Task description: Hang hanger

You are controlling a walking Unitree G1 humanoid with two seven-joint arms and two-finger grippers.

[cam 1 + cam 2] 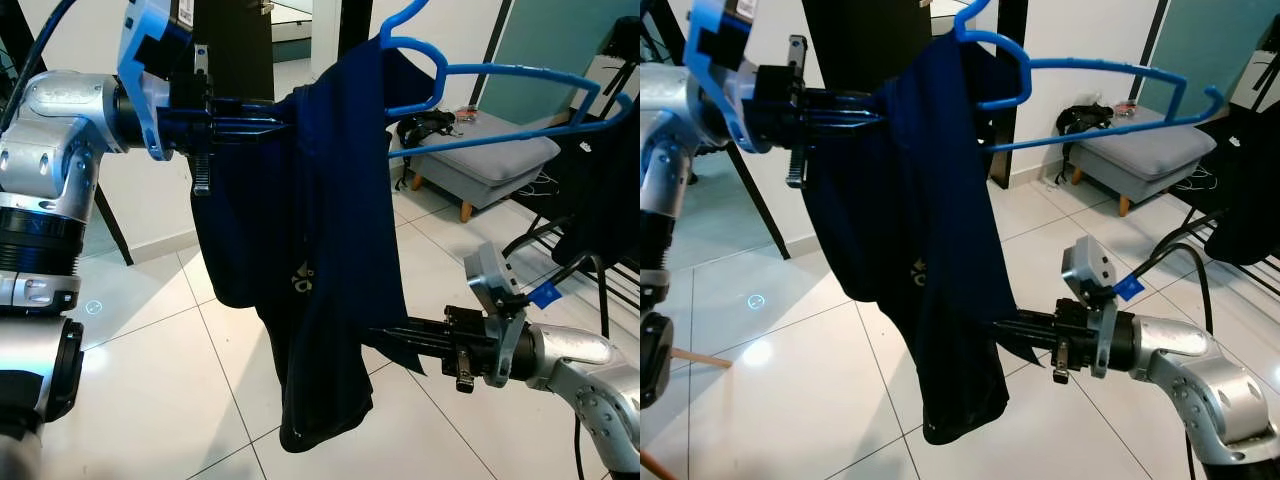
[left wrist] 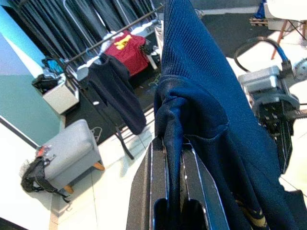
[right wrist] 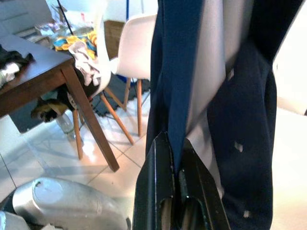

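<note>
Head camera, left eye: the left gripper (image 1: 278,122) is up high, its black fingers clamped on the upper edge of a dark blue garment (image 1: 320,250). The garment hangs down in a long drape above the white tiled floor (image 1: 150,400). A blue hanger (image 1: 500,100) has one shoulder buried in the cloth, while the other arm of it sticks out free towards the robot's right, in the air. Down low, the right gripper (image 1: 385,335) reaches across and pinches the garment's lower side edge.

Right eye, same scene: the hanger's hook (image 1: 970,15) pokes up above the top of the fabric, and behind it sits a grey stool (image 1: 1150,150) with a black bag (image 1: 1085,115) lying at its left end.

Left wrist view: the two fingers (image 2: 153,191) are closed tight with a bunched fold of the blue knit between them. Beyond, a clothes rail (image 2: 115,36) carries dark clothes and a red top (image 2: 125,45).

Right wrist view: fingers (image 3: 158,182) are pressed together on a thin edge of blue cloth, though how much fabric lies between them is hard to judge at this close range. A dark wooden table (image 3: 33,76) and a white chair (image 3: 136,45) stand behind.
</note>
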